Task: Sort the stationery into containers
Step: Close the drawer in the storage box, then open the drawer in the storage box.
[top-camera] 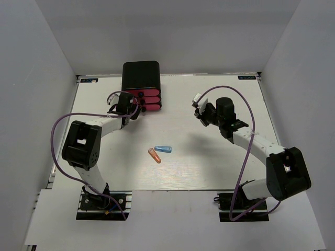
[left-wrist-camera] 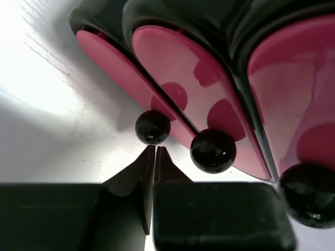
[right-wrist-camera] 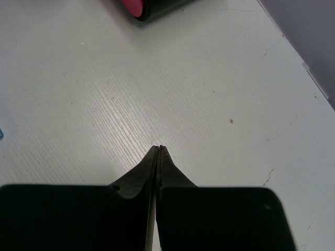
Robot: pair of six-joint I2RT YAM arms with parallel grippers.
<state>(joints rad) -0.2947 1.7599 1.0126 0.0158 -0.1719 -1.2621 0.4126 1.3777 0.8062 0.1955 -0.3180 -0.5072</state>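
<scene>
The black cabinet [top-camera: 141,77] stands at the back of the table, its three pink-red drawers [top-camera: 147,100] facing the arms. My left gripper [top-camera: 132,111] is shut right in front of them. In the left wrist view its tips [left-wrist-camera: 155,148] sit just short of the leftmost black knob [left-wrist-camera: 152,127], with nothing between the jaws. Two more knobs [left-wrist-camera: 212,150] [left-wrist-camera: 309,194] stand to the right. A blue capsule [top-camera: 163,149] and an orange capsule [top-camera: 154,155] lie mid-table. My right gripper [top-camera: 197,111] [right-wrist-camera: 159,147] is shut over bare table, holding nothing.
Grey walls close in the white table [top-camera: 220,172] on three sides. Purple cables loop over both arms. A corner of the cabinet [right-wrist-camera: 152,6] shows at the top of the right wrist view.
</scene>
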